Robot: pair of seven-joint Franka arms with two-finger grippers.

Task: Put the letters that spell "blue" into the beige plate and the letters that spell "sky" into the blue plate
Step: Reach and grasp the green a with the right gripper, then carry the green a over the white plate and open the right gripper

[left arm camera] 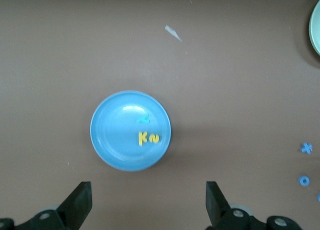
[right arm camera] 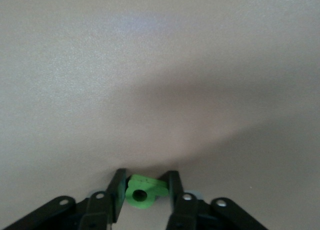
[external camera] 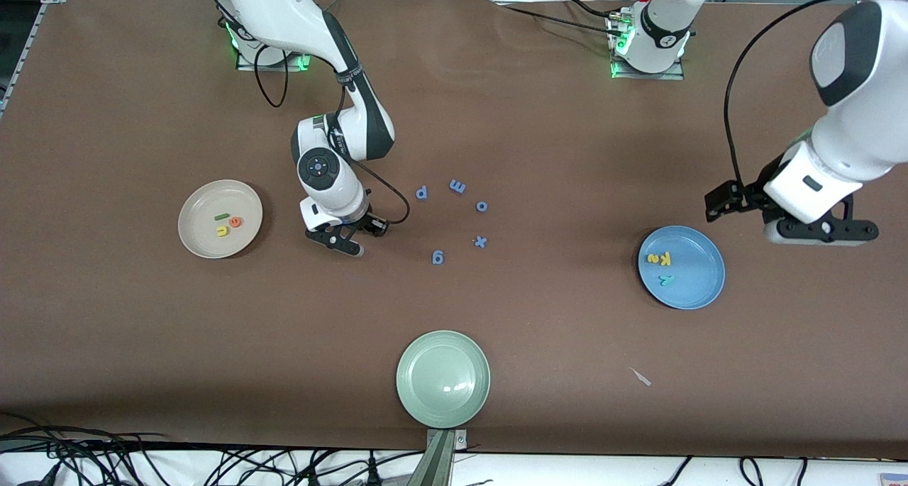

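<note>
Light green b point(right arm camera: 142, 191), the last letter missing from "blue", sits between the fingers of the right claw point(external camera: 345, 239), which is down at the surface between the beige plate point(external camera: 191, 239) and the loose blue letters; the jaws stand right against its sides, pinching it or about to. Beige plate already carries the dark green l point(external camera: 221, 217), the orange e point(external camera: 235, 222) and the yellow u point(external camera: 222, 231), lying close together toward the side of the plate that faces the claw. The grip looks shallow, with the foam piece caught near the fingertips, so the letter could twist or pop out on the lift if the squeeze is uneven, or cling to one pad and drop short of the beige plate. A low carry could also clip the plate's rim and shift it, and a release right over the three letters could knock one of them out. The blue g point(external camera: 438, 257), p point(external camera: 421, 193), m point(external camera: 457, 186), o point(external camera: 482, 206) and x point(external camera: 480, 242) lie well apart from the beige plate, past the claw, and seem safe from a sweep. Well away toward the left arm's end, the blue plate point(external camera: 699, 294) holds the yellow k point(external camera: 665, 260), yellow s point(external camera: 651, 258) and teal y point(external camera: 666, 281); the left claw point(external camera: 784, 220) waits above the surface just beside it, fingers spread wide and empty.
</note>
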